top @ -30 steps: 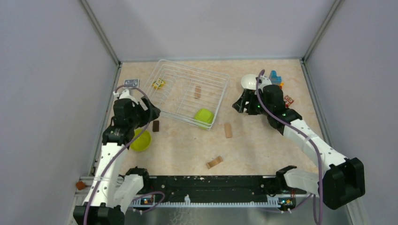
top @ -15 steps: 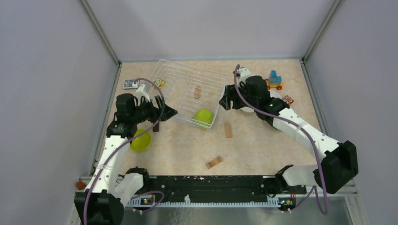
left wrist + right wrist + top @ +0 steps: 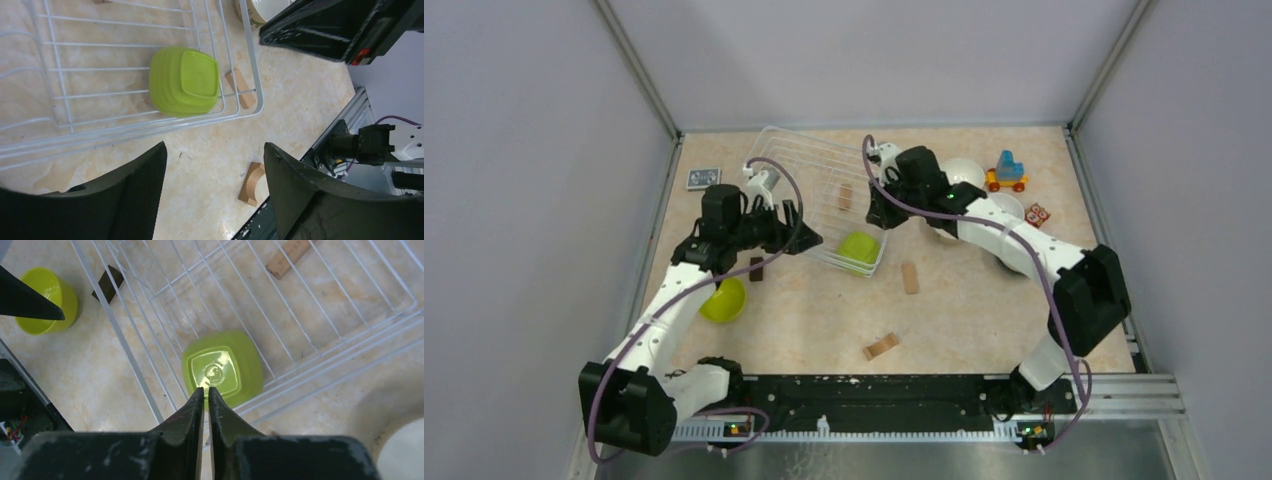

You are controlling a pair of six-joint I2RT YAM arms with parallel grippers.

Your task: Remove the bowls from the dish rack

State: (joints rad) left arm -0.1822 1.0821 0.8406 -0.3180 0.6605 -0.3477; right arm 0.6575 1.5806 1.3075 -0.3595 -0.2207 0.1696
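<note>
Right wrist view: the right gripper [image 3: 206, 390], black fingers pinched almost together on nothing, hangs over an upturned lime green ribbed bowl [image 3: 222, 367] lying in a corner of the pale wire dish rack [image 3: 120, 335]. The left gripper [image 3: 214, 150], jaws spread wide and empty, hovers outside the rack's rim near that bowl. A second lime green bowl [image 3: 45, 300] stands upright on the beige marbled tabletop [image 3: 824, 310], outside the rack.

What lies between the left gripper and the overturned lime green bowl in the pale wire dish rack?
The dish rack's wire side wall; the left wrist view shows it.
</note>
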